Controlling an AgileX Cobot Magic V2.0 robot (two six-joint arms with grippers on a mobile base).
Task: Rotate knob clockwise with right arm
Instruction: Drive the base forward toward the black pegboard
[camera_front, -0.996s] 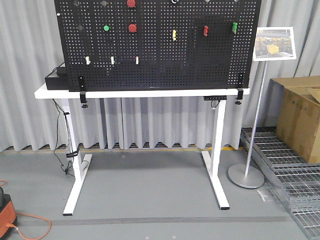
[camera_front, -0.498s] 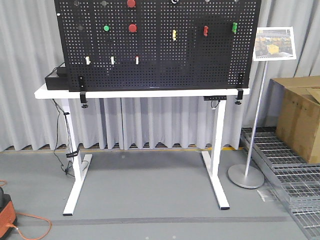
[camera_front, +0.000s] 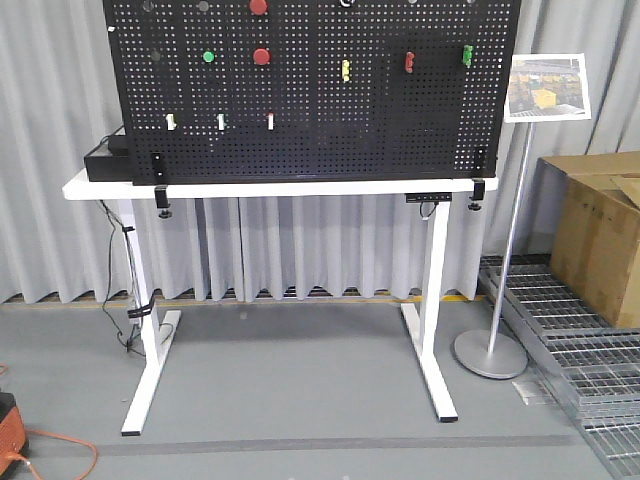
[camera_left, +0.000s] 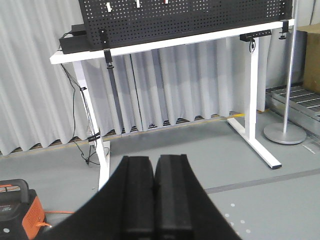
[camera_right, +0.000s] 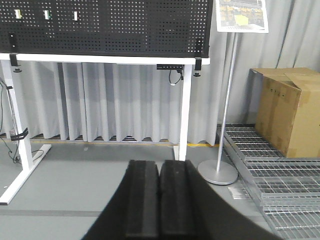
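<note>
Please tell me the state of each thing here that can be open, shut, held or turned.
Left hand, shut, holding nothing.
Right hand, shut, holding nothing, far from the board.
Knob, at the board's top edge, cut off by the picture; nothing touches it, its turn cannot be read.
Board, upright, clamped to the table.
Sign stand, upright.

The front view faces the white table (camera_front: 300, 187) squarely from well back. The left wrist view looks low over the left gripper (camera_left: 154, 165) from the table's left. The right wrist view, over the right gripper (camera_right: 159, 167), faces its right half. All three share its right leg.
</note>
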